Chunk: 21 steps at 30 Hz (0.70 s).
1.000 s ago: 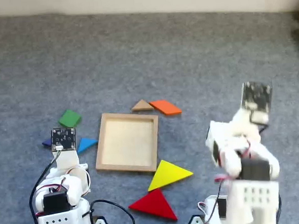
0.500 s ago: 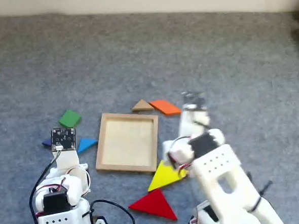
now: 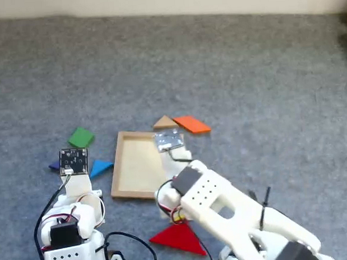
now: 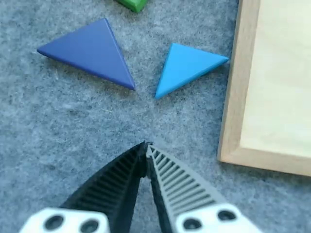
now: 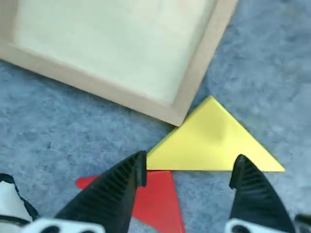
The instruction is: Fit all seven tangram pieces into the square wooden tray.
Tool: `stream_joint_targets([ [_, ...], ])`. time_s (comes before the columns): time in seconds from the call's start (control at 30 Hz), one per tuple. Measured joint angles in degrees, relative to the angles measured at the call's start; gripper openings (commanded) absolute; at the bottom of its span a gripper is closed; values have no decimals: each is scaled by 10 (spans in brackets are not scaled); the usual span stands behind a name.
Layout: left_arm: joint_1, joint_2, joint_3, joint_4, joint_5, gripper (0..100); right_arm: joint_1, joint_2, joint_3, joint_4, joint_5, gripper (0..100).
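Gripping state, right: right gripper (image 5: 190, 162) is spread wide with nothing in it. In my right wrist view its fingers (image 5: 127, 180) stand either side of the yellow triangle's long edge. I can't tell if they touch the piece or the felt.
Red triangle (image 3: 179, 237): nearest piece, flat on the grey felt (image 3: 246, 72) in front of the tray. One corner sits just beside the yellow triangle's long edge; I can't tell if they touch.
Yellow triangle (image 5: 214, 141): flat on the felt, its apex just off the tray's near corner, outside the tray.
Gripping state, left: left gripper (image 4: 146, 144) is closed tip to tip and holds nothing. It hangs over bare felt near the tray's left rim, short of both blue pieces.
Wooden tray (image 3: 121, 162): square, flat on the felt between the two arms. Its floor is bare wood where I can see it, and the right arm overhangs its right side in the high view.
Light blue triangle (image 4: 187, 68): on the felt, one tip just beside the tray's left rim.
Dark blue triangle (image 4: 92, 53): on the felt beside the light blue one, apart from it, farther from the tray.
Green square (image 3: 81, 137): beyond the blue pair, on the felt.
Tan triangle (image 3: 165, 123): just past the tray's far rim.
Orange parallelogram (image 3: 192, 125): right beside the tan triangle, past the tray's far right corner.
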Motion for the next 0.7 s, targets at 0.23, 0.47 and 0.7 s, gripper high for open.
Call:
stream_joint_targets([
  [0.23,0,0,0,0,0,13,-11,80,0,-63,0,275],
  [0.47,0,0,0,0,0,13,63,139,-16,-64,77,275],
  [0.7,0,0,0,0,0,13,191,155,-25,-64,211,275],
])
